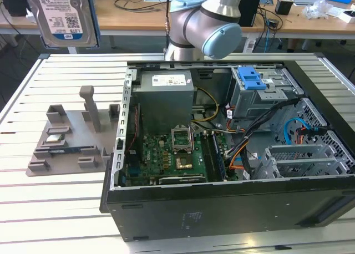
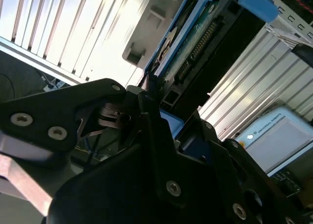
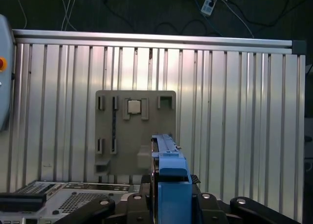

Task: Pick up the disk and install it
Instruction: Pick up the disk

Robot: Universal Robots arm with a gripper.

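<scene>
The gripper point(image 3: 172, 187) had its fingers closed tight on the blue carrier of the disk point(image 1: 64, 15), which hung upright high above the slatted table point(image 1: 55, 209) and grey fixture tray point(image 1: 55, 162), toward the exterior view's left of the open computer case point(image 1: 222, 201).

Smooth metal disk point(image 1: 65, 15); matt ribbed metal table point(image 1: 55, 209)

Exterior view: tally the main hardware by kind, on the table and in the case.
disk: 1, held up above the table
computer case: 1, open
power supply box: 1
blue-handled drive cage: 1
grey parts fixture: 1
Total: 5
</scene>
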